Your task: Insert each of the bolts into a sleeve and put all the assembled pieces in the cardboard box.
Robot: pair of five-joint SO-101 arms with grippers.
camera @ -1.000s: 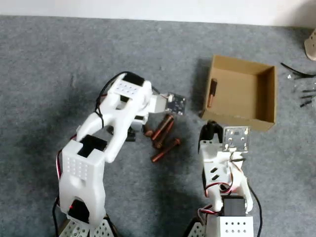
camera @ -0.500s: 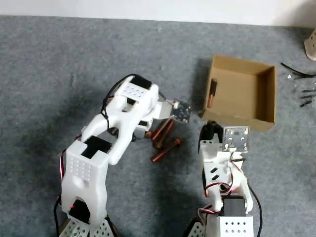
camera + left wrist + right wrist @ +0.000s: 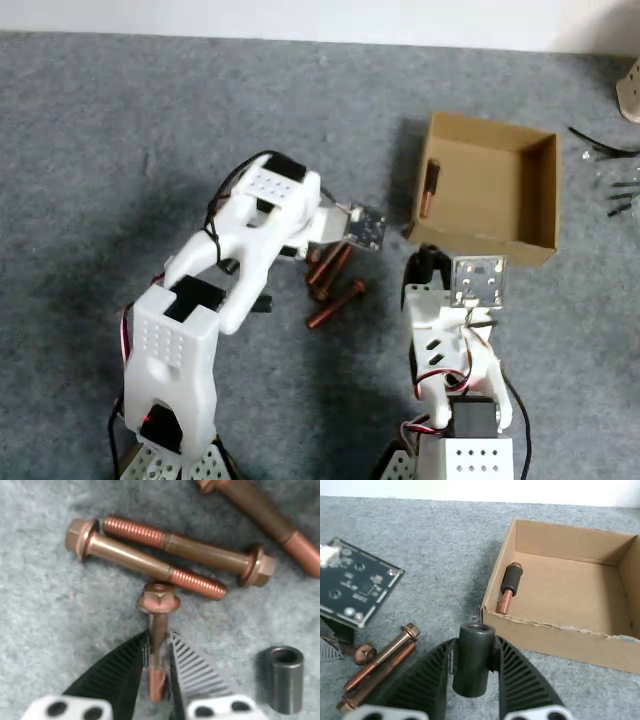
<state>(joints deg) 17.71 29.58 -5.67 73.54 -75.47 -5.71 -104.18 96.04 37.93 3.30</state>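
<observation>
While left gripper [image 3: 159, 639] is clamped on a bolt [image 3: 159, 602] at mid-shank, over loose bolts [image 3: 195, 552], right gripper [image 3: 474, 649] pinches a sleeve [image 3: 472, 667] near the box [image 3: 555, 635]. Bolt is likely rigid, light, slick metal. Better held nearer the head, to leave the thread free.

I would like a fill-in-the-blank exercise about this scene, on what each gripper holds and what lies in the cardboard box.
1. The left gripper is shut on a copper-coloured ____.
2. The right gripper is shut on a black ____.
3. The cardboard box contains ____ assembled piece.
Missing words: bolt; sleeve; one.
</observation>
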